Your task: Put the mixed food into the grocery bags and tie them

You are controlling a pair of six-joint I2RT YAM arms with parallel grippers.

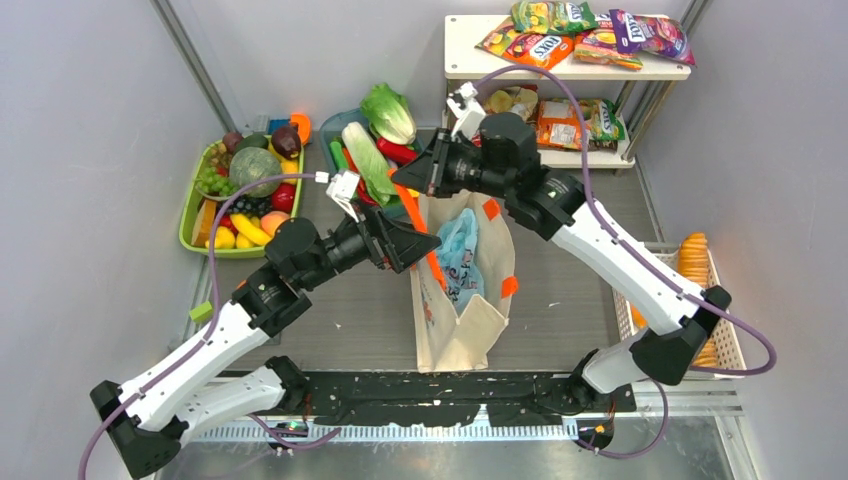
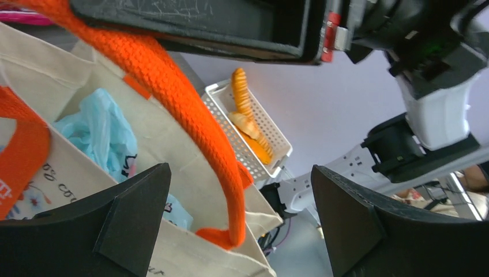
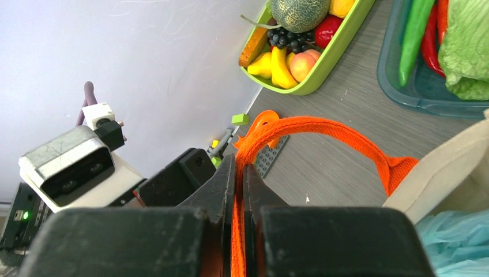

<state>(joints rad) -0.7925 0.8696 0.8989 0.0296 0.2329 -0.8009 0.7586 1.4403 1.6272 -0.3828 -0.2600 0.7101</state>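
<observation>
The beige canvas tote (image 1: 470, 320) stands open at the table's centre with the light-blue plastic bag (image 1: 460, 245) inside. My right gripper (image 1: 402, 180) is shut on the tote's orange handle (image 1: 438, 270) and holds it up to the left; its jaws (image 3: 239, 173) pinch the strap (image 3: 323, 127). My left gripper (image 1: 430, 241) is open beside the tote, and the handle (image 2: 190, 115) hangs between its spread fingers (image 2: 132, 213). Snack packets (image 1: 585, 35) lie on the shelf. Cabbage (image 1: 368, 160) and melon (image 1: 255, 165) lie in trays.
A green tray (image 1: 192, 215) of toy fruit is at the back left, a teal tray (image 1: 330, 150) of vegetables beside it. A white shelf (image 1: 460, 50) stands at the back right. A white mesh basket (image 1: 725, 340) with tan bread loaves is at the right.
</observation>
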